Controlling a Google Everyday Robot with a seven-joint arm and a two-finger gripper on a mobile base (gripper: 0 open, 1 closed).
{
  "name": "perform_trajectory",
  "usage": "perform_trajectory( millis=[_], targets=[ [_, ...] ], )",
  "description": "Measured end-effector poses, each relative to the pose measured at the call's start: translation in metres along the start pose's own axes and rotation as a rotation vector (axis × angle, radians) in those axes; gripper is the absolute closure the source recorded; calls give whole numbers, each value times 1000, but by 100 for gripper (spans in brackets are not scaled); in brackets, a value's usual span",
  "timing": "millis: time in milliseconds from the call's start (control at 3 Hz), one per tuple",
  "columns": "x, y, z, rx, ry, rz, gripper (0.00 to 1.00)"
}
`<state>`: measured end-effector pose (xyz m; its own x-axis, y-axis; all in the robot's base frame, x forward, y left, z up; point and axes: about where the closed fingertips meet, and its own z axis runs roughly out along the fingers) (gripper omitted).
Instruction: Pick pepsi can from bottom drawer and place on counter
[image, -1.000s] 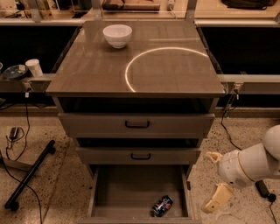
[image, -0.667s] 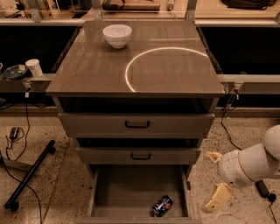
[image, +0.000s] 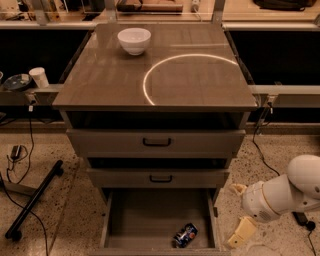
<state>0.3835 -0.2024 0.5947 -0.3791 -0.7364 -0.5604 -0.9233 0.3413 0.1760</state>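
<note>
The pepsi can (image: 185, 235) lies on its side on the floor of the open bottom drawer (image: 145, 220), near its front right corner. The counter (image: 165, 70) is above, glossy grey-brown with a bright curved light reflection. My gripper (image: 240, 211) is low at the right, outside the drawer's right wall and level with it. Its two cream fingers (image: 242, 232) stand wide apart and hold nothing. It is a short way to the right of the can and does not touch it.
A white bowl (image: 134, 40) stands on the counter's far left. Two upper drawers with black handles (image: 156, 142) are slightly pulled out above the bottom drawer. A white cup (image: 39, 77) sits on a ledge at left. A black stand leg (image: 32, 200) and cables lie on the floor at left.
</note>
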Motion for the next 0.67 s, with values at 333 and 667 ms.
perform_trajectory(
  millis=[333, 667],
  targets=[
    [18, -6, 26, -10, 18, 24, 0],
    [46, -13, 61, -24, 32, 69, 0]
  ],
)
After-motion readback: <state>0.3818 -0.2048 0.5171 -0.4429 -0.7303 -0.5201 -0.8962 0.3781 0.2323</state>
